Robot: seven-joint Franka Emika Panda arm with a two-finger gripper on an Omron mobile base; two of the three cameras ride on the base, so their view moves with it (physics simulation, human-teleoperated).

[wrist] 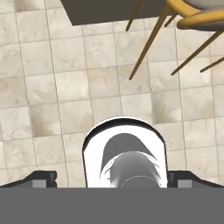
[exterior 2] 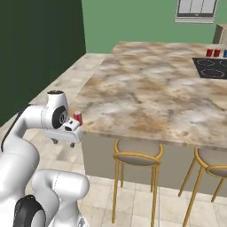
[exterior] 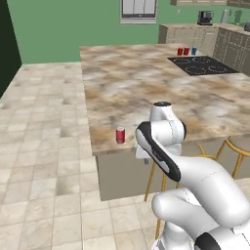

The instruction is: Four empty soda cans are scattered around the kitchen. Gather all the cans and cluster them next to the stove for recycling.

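The island counter (exterior: pixel 146 83) carries a marbled brown top. One soda can (exterior: pixel 120 135) stands upright at the near left corner of the counter, close to the front edge; in the right base view the same can (exterior 2: pixel 78 118) shows just behind the arm's hand. Two more soda cans (exterior: pixel 183 51) stand upright side by side at the far edge of the counter, just beside the far left corner of the stove (exterior: pixel 202 65). A blue can (exterior: pixel 194 51) stands immediately right of them.

The gripper (wrist: pixel 112 181) points down at the tiled floor (wrist: pixel 52 96), below the counter's front edge and apart from the near can. Its fingertips (wrist: pixel 41 178) stand fully apart with nothing between them. Two bar stools (exterior 2: pixel 136 155) with gold legs stand at the counter's front edge.
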